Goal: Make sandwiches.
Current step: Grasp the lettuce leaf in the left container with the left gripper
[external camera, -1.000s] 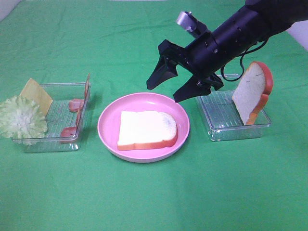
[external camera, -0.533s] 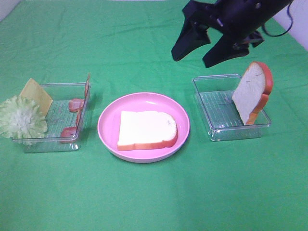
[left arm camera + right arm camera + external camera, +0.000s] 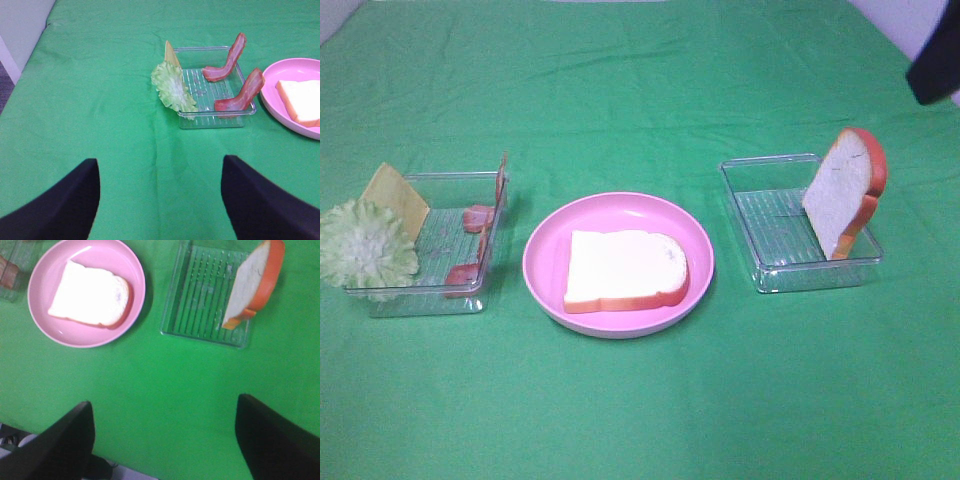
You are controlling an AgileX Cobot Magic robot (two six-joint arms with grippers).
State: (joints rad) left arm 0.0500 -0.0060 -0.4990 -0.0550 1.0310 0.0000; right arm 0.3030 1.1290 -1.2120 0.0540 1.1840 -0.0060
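Observation:
One white bread slice [image 3: 625, 268] with an orange-red crust lies flat on the pink plate [image 3: 545, 240] in the middle. A second bread slice [image 3: 842, 192] leans upright in the right clear tray [image 3: 765, 215]. The left clear tray [image 3: 440, 290] holds pale green lettuce [image 3: 365, 245], a yellow cheese square [image 3: 395, 192] and reddish bacon strips [image 3: 475, 218]. My left gripper [image 3: 160, 200] is open and empty, hovering over bare cloth short of the lettuce [image 3: 172, 87] and bacon [image 3: 242, 92]. My right gripper [image 3: 165, 440] is open and empty, high above the cloth, with the plate [image 3: 125, 265] and upright slice [image 3: 250, 285] beyond it.
A green cloth covers the table. Only a dark bit of the right arm [image 3: 935, 70] shows at the right edge of the exterior view. The left arm is out of that view. Open cloth lies in front of the plate and both trays.
The right arm has lifted from over the plate and drawn back up and to the right, almost out of the exterior view. The bread, plate and trays have not moved.

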